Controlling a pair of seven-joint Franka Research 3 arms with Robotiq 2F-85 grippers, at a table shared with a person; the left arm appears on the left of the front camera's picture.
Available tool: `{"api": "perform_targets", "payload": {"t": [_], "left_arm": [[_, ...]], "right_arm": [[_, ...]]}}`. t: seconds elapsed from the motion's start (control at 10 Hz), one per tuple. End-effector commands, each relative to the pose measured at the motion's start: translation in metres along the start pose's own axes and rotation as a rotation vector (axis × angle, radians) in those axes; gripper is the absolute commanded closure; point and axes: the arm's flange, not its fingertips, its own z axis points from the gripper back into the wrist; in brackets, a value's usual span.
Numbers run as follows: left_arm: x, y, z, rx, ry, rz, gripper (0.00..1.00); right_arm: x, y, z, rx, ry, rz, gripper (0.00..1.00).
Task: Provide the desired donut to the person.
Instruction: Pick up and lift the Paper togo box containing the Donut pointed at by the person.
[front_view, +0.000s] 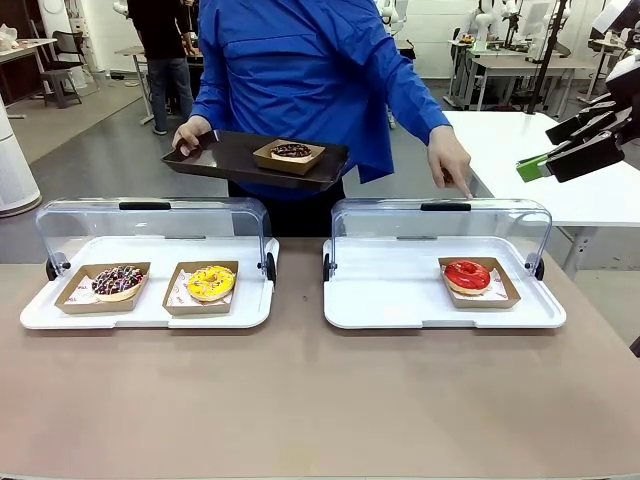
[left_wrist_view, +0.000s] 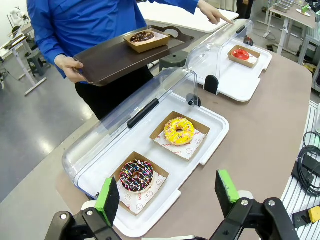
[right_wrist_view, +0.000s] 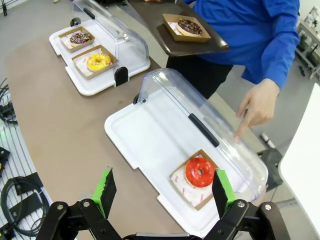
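Observation:
The person (front_view: 300, 60) in a bright blue jacket stands across the table, holding a dark tray (front_view: 210, 158) that carries a chocolate donut (front_view: 291, 151) in a cardboard box. Their other hand (front_view: 452, 165) points down over the right display case at the red donut (front_view: 467, 275), which also appears in the right wrist view as the red donut (right_wrist_view: 200, 172). My right gripper (front_view: 545, 150) hangs open in the air right of that case; my right gripper (right_wrist_view: 162, 192) holds nothing. My left gripper (left_wrist_view: 167, 195) is open in the air off to the side of the left case.
The left case (front_view: 150, 318) holds a sprinkled chocolate donut (front_view: 117, 281) and a yellow donut (front_view: 210, 282). Both clear lids (front_view: 440, 225) are swung back. A white table (front_view: 590, 190) stands at the right. Cables (right_wrist_view: 20, 195) lie off the table's edge.

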Motion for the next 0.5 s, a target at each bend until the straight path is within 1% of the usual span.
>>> {"api": "perform_targets", "payload": {"t": [0.0, 0.4], "left_arm": [[-0.0003, -0.0003, 0.0003, -0.007, -0.006, 0.005, 0.0], [-0.0003, -0.0003, 0.0003, -0.007, -0.006, 0.005, 0.0]], "right_arm": [[-0.0006, 0.0004, -0.0008, 0.0, 0.006, -0.011, 0.0], [-0.0006, 0.0004, -0.0008, 0.0, 0.006, -0.011, 0.0]]}}
